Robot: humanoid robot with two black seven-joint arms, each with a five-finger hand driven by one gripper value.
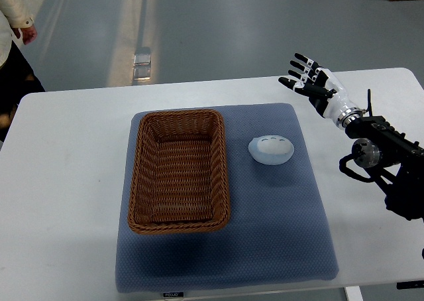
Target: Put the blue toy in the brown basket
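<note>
A pale blue, rounded toy lies on the blue-grey mat, just right of the brown wicker basket. The basket is rectangular and holds nothing. My right hand hovers over the white table's far right part, up and to the right of the toy and well apart from it. Its fingers are spread and hold nothing. The right arm comes in from the right edge. No left arm shows.
The mat lies on a white table whose far edge meets a grey floor. A person in a light jacket stands at the top left corner, beside the table. A small clear object sits on the floor beyond.
</note>
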